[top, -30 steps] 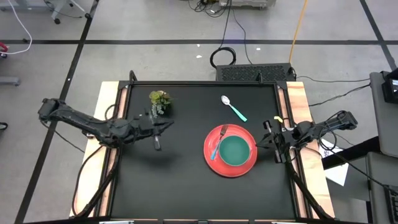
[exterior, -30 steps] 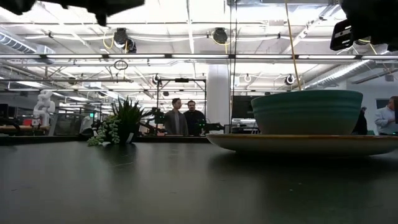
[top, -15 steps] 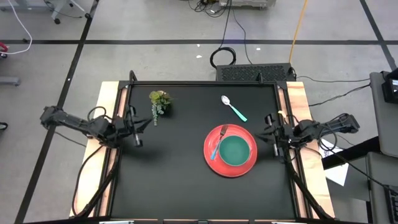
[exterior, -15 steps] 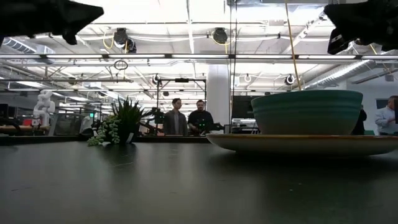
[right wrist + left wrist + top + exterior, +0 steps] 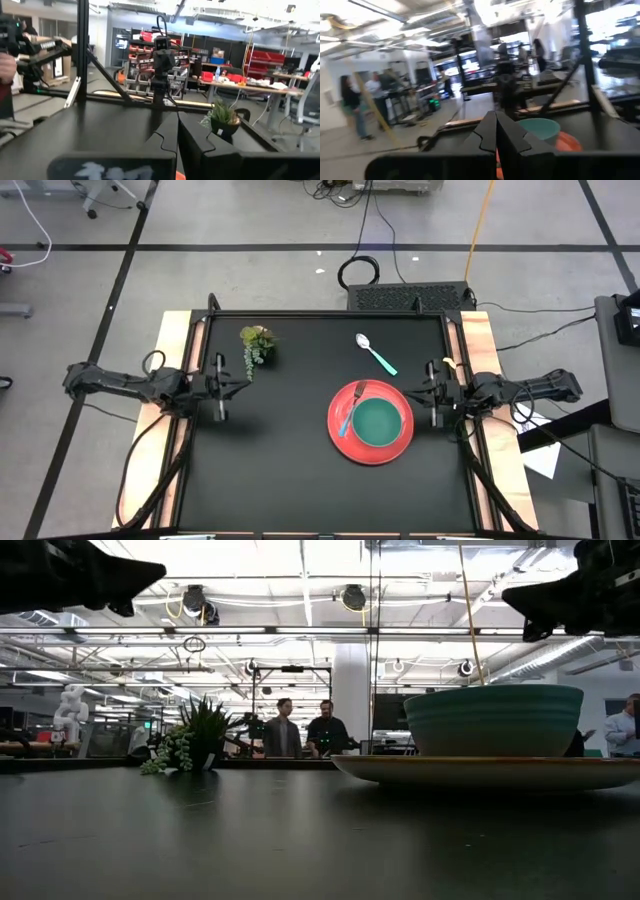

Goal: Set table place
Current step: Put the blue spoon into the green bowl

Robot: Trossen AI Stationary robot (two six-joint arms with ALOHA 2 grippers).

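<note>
Spoon [image 5: 375, 354] lies upper-centre, unplaced; left gripper [image 5: 220, 387] and right gripper [image 5: 435, 394], fingers together, must open to fetch it.

The left-centre and near edge of the table [image 5: 280, 470] lay bare, open for passage. Obstacles stood right of centre: the red plate [image 5: 347, 442] carrying the teal bowl [image 5: 378, 423] and fork [image 5: 352, 406], with the spoon [image 5: 375, 354] beyond it. The plant sprig [image 5: 256, 343] blocked the far left. Between sprig and spoon ran a free gap.
</note>
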